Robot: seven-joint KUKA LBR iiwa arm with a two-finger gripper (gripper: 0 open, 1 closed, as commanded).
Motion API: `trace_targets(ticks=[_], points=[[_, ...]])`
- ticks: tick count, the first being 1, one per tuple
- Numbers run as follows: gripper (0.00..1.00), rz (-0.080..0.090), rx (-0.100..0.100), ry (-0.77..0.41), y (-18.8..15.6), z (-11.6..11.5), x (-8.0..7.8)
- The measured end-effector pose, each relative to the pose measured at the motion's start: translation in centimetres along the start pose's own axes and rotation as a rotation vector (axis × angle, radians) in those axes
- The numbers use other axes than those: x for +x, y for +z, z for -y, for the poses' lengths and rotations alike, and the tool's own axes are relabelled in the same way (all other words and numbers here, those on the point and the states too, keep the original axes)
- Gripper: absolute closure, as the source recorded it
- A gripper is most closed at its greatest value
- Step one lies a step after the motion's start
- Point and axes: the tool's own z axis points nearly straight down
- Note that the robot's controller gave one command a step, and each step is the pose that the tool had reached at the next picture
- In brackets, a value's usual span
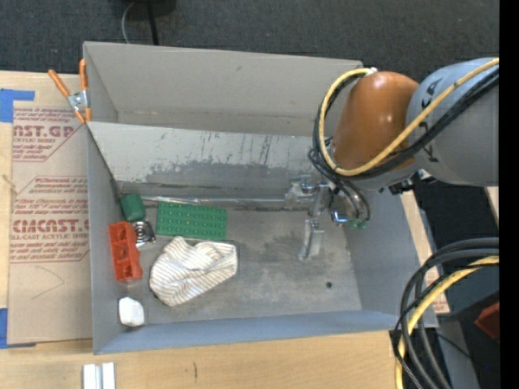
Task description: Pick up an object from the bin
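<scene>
Currently the gripper (310, 252) hangs over bare floor at the right of the bin (268, 294); whether it is open or closed cannot be told. The nearest thing, a crumpled striped cloth (193, 271), lies well apart toward the view's left.

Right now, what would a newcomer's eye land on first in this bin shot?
The arm's orange cover looms at the right, its gripper low over the right half of the bin, apart from everything. The things crowd the left end: a crumpled striped cloth, a green studded plate just beyond it, an orange-red block by the left wall, a white lump in the near corner.
</scene>
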Motion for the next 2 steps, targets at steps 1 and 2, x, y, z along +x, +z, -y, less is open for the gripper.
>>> trace_targets(ticks=[1, 2], points=[[0.0, -0.001, 0.001, -0.015, 1.7, -4.3, -0.5], [0.0, 0.002, -0.001, -0.085, 4.1, -9.2, 3.1]])
